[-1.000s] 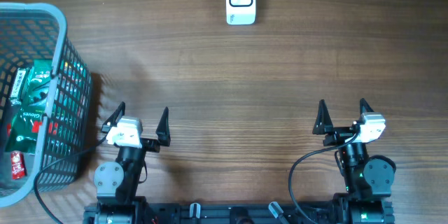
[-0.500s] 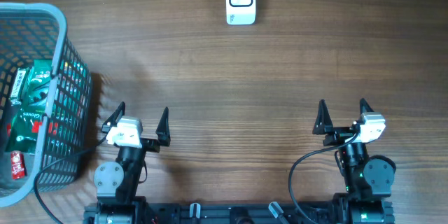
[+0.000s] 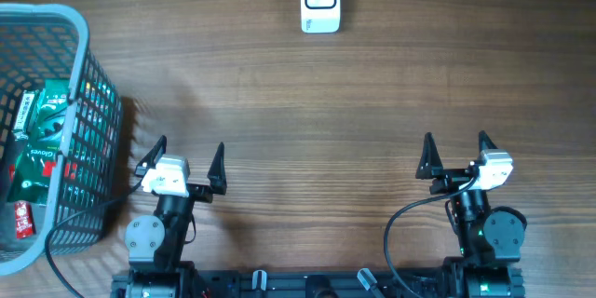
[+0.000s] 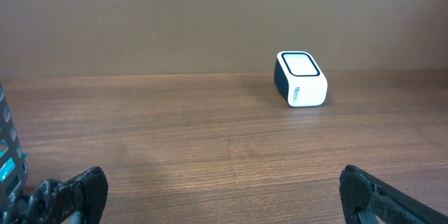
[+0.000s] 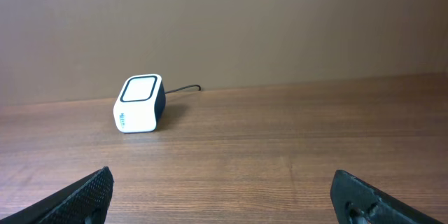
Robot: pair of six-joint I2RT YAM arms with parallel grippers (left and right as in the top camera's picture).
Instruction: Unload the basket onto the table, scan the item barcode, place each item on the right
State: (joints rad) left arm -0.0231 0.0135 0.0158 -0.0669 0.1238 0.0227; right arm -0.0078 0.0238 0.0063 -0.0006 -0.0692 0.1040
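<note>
**A:** Glove packets (image 3: 37,140): where did they lie?

**B:** In the grey wire basket (image 3: 47,9) at the table's left edge. They were green packs stacked against its right wall, with a small red item (image 3: 22,219) at the near end. Nothing touched them.

**A:** Fingers?

**B:** Left gripper (image 3: 190,144): fingers (image 4: 73,194) spread wide with only bare table (image 3: 298,102) between them. Right gripper (image 3: 455,137): likewise spread wide and empty.

**A:** Arm pose beyond that?

**B:** Both arms were folded back over their bases at the near edge, with the grippers held low and pointing toward the far side. The left arm sat near the basket's near right corner but apart from it. The right arm was well apart on the other side.

**A:** Scanner (image 3: 319,0)?

**B:** At the far middle of the table. It was a white box with its dark-framed window facing up and a cable (image 5: 183,89) trailing behind. Both wrist views looked across open wood at it, well clear of either gripper.
</note>
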